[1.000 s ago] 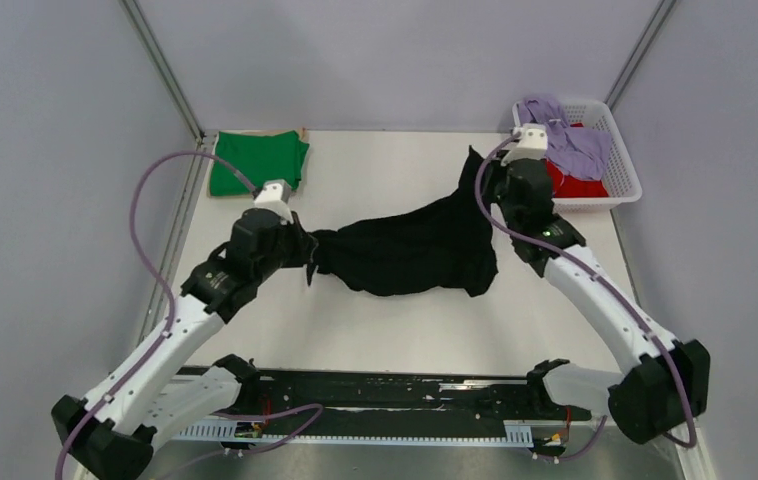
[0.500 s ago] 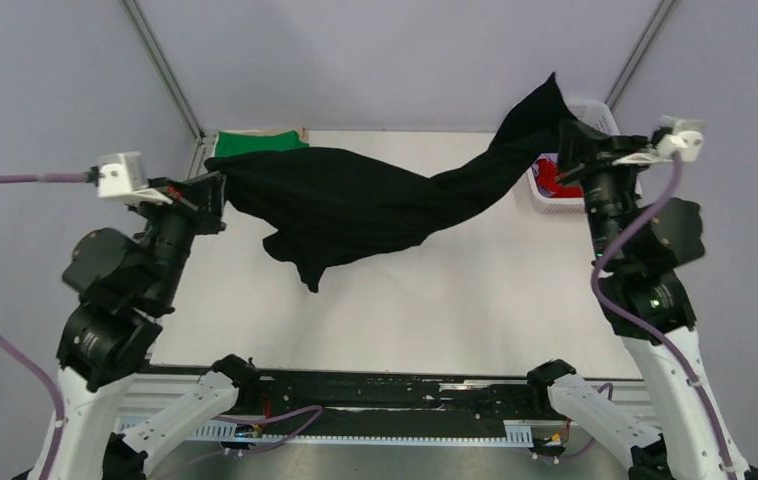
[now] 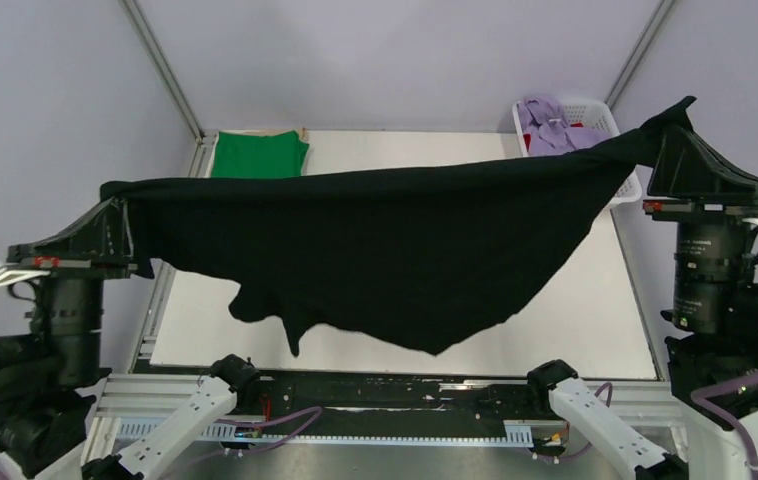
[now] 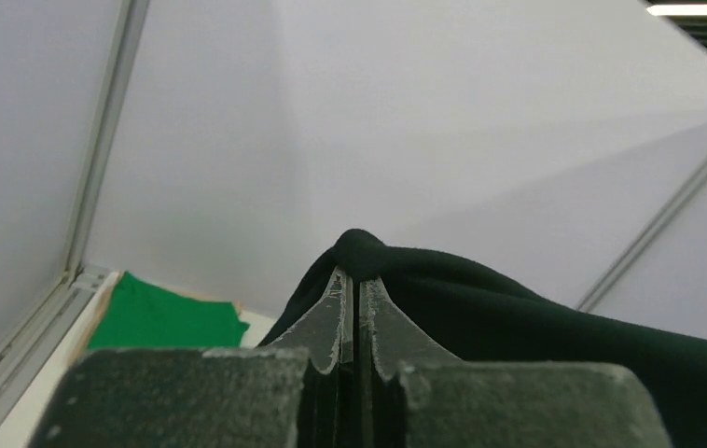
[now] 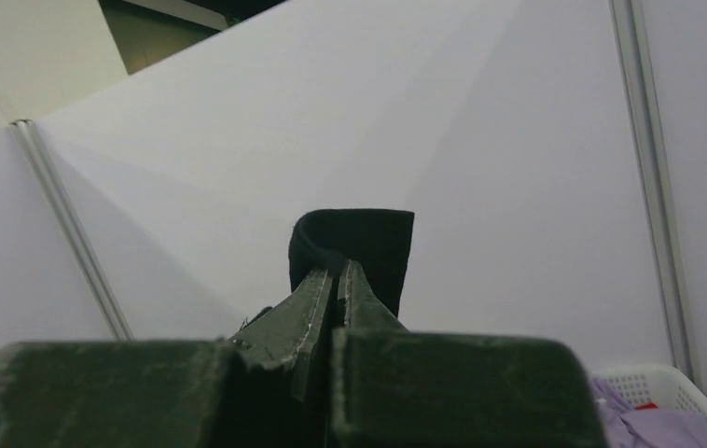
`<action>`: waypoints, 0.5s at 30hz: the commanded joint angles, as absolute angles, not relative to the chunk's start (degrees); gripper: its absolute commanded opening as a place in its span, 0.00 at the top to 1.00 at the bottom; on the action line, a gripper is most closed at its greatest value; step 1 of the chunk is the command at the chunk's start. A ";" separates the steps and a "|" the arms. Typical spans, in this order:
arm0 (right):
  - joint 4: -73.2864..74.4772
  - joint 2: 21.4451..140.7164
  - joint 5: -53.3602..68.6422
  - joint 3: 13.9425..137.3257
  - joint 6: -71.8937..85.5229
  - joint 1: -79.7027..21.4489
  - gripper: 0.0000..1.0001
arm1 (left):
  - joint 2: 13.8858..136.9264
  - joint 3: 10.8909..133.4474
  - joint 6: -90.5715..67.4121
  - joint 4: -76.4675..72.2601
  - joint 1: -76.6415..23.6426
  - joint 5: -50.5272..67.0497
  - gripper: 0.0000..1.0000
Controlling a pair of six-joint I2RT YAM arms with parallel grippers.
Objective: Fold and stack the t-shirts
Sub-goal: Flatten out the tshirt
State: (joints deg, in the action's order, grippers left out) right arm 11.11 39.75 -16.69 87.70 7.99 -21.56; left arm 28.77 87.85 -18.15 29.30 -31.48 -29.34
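Observation:
A black t-shirt [image 3: 385, 240] hangs stretched wide, high above the table, between both arms. My left gripper [image 3: 123, 205] is shut on its left end, and in the left wrist view the fabric [image 4: 480, 308] bunches over my closed left gripper [image 4: 351, 278]. My right gripper [image 3: 667, 125] is shut on the right end; a fold of the black cloth [image 5: 368, 245] sticks up past my right gripper [image 5: 333, 273]. The shirt's lower edge sags unevenly toward the near side. A folded green t-shirt [image 3: 257, 154] lies at the table's far left corner. Lavender [image 3: 550, 128] and red tees fill the basket.
The white lattice basket [image 3: 600, 115] stands at the far right corner of the table [image 3: 595, 320]. Grey walls with metal corner posts [image 3: 160, 65] enclose the back and sides. The arm bases and a black rail [image 3: 385, 395] run along the near edge.
Both arms have swung up and outward, lifting the black t-shirt off the table and pulling it from a bunched heap into a wide, taut span.

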 commanded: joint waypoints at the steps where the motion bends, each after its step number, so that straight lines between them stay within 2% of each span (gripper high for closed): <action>1: 14.32 45.33 -25.18 84.90 5.91 -21.27 1.00 | 32.50 80.67 -18.96 28.35 -31.55 -38.37 1.00; 7: 13.24 54.81 -32.20 75.32 6.07 -20.77 1.00 | 42.39 67.18 -25.68 30.44 -31.27 -50.28 1.00; 9: 12.77 59.17 -31.28 71.14 8.42 -18.88 1.00 | 47.44 62.67 -29.10 31.62 -29.26 -49.35 1.00; 11: 12.50 64.61 -26.30 67.76 11.92 -15.32 1.00 | 52.87 57.82 -31.09 30.14 -24.48 -42.26 0.90; 13: 12.48 71.66 -20.94 66.84 14.12 -12.22 0.95 | 61.41 54.64 -31.27 27.07 -18.03 -33.48 0.50; 14: 12.41 75.58 -20.35 67.55 14.15 -11.50 0.89 | 64.01 54.48 -31.81 27.07 -15.74 -29.25 0.22; 15: 12.45 78.92 -21.33 68.87 14.04 -11.14 0.71 | 68.87 55.57 -33.22 28.41 -11.63 -27.63 0.11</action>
